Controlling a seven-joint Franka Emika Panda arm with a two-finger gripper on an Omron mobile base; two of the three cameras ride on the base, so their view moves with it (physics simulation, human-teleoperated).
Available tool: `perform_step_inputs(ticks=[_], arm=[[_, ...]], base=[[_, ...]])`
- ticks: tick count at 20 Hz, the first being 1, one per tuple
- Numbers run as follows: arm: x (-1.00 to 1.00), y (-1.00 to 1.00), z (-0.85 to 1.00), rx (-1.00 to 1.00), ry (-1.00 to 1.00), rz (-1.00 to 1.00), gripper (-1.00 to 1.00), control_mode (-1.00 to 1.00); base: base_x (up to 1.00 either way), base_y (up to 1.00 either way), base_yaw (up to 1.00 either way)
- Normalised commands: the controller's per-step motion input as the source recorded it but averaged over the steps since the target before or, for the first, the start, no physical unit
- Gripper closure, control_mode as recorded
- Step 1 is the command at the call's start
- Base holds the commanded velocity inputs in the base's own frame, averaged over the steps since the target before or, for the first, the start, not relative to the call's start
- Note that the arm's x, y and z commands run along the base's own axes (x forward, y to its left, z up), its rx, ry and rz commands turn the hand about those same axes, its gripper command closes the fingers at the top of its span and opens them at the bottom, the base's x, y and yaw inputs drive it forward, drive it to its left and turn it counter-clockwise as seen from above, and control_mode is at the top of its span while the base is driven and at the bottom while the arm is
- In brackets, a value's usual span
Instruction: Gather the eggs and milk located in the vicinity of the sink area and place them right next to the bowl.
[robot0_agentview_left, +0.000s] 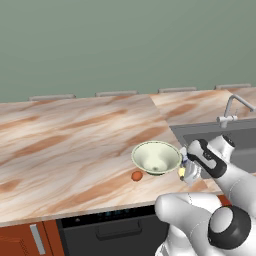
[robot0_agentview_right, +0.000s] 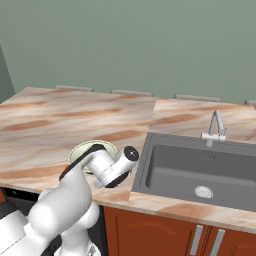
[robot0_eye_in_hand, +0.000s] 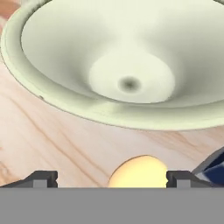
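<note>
Two eggs show: the pale yellow egg (robot0_eye_in_hand: 139, 171) lies on the bench (robot0_agentview_left: 70, 145) between the spread tips of the pincer (robot0_eye_in_hand: 112, 178), up against the right finger, just in front of the bowl (robot0_eye_in_hand: 109, 61); the orange-brown egg (robot0_agentview_left: 136, 176) rests at the bowl's near left side, close to its rim. One milk carton (robot0_eye_in_hand: 214, 170) (just a dark blue corner in the hand view) stands beside the right fingertip, near the bowl. The arm's wrist crowds the strip between bowl and sink (robot0_agentview_right: 200, 170), hiding much of the carton in the base views. One faucet (robot0_agentview_right: 215, 127) rises behind the basin. The things sit near the bench's front edge; broad bare marbled surface stretches left and behind the bowl.
</note>
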Motion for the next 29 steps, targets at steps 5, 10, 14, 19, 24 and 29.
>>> perform_step_inputs(ticks=[5,10,14,19,24,29], arm=[[-0.31,0.00,0.49,-0.05,0.20,-0.09,-1.00,-1.00],[-0.49,0.00,0.46,-0.01,0.21,-0.13,-1.00,-1.00],[-0.42,0.00,0.67,-0.04,0.27,-0.14,-1.00,-1.00],[-0.42,0.14,0.68,-0.09,0.27,-0.19,-1.00,-1.00],[-0.40,0.24,0.67,-0.11,0.25,-0.22,-1.00,-1.00],[-0.25,0.35,0.44,-0.18,0.27,-0.26,-1.00,-1.00]], base=[[0.00,0.00,0.00],[0.00,0.00,0.00],[0.00,0.00,0.00],[0.00,0.00,0.00],[0.00,0.00,0.00],[0.00,0.00,0.00]])
